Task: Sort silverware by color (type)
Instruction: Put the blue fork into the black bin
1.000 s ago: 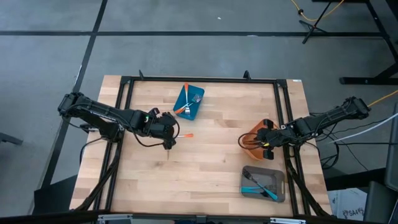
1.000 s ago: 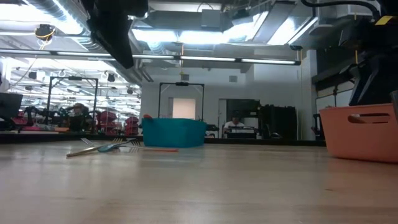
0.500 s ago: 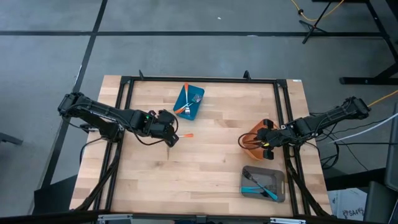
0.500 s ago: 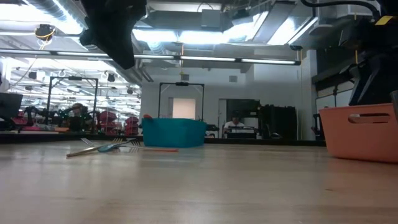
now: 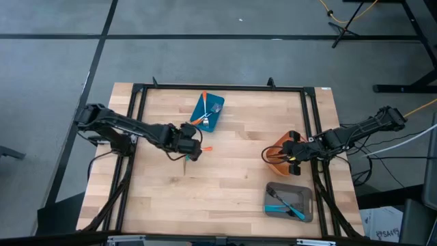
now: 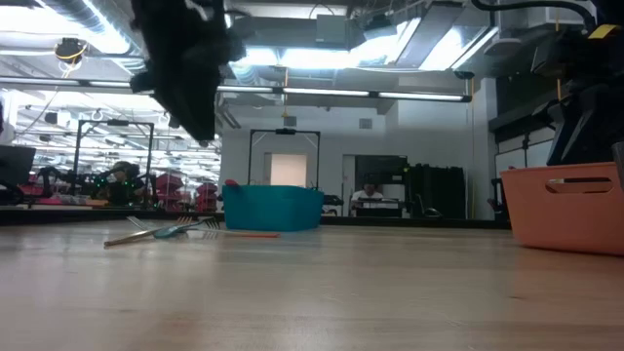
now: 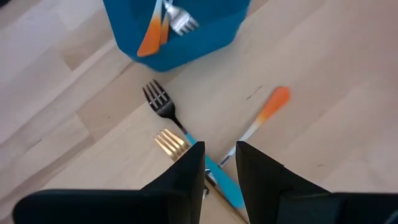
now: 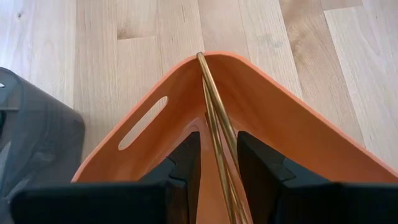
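Three forks lie flat and crossed on the table: a blue-handled fork with dark tines, a gold fork and an orange-handled fork. My left gripper hangs open above them, its fingers on either side of the blue handle without touching it. Orange-handled forks rest in the blue container. My right gripper is open inside the orange container, a finger on each side of gold forks that lean into its corner. A blue-handled fork lies in the grey container.
A black frame runs around the tabletop. The blue container stands near the far edge, the orange and grey containers at the right side. Bare wood lies across the middle and near part. A person sits far off in the room.
My left gripper has stayed over the crossed forks and come down somewhat. The forks and my right arm have kept still.
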